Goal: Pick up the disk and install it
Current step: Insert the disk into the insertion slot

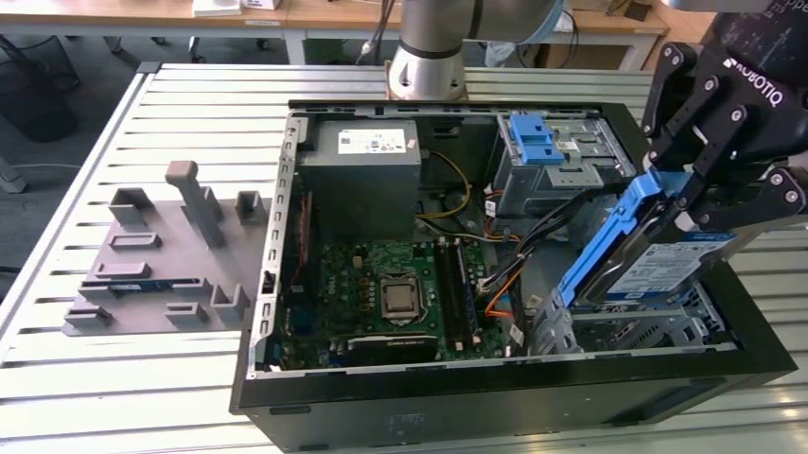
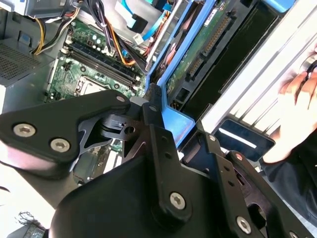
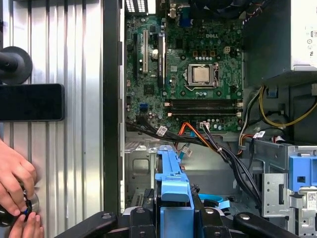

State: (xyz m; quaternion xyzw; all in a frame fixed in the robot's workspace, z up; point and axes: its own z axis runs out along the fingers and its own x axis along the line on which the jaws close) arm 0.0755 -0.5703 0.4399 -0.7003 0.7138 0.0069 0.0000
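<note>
**Disk [image 1: 650, 260] held over bay [image 1: 631, 331]**

The hand [image 1: 679, 189] is pinching the disk by its blue frame. The disk is hanging tilted over the metal bay in the open computer case [image 1: 505, 383], at the exterior view's right. Case is sitting on the slatted surface [image 1: 127, 397].

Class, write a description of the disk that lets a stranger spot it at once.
Find the open black computer case. Over its corner at the exterior view's right, the gripper holds the disk tilted: a silver slab with a blue-and-white label in a blue bracket, unlike the larger grey box.
</note>
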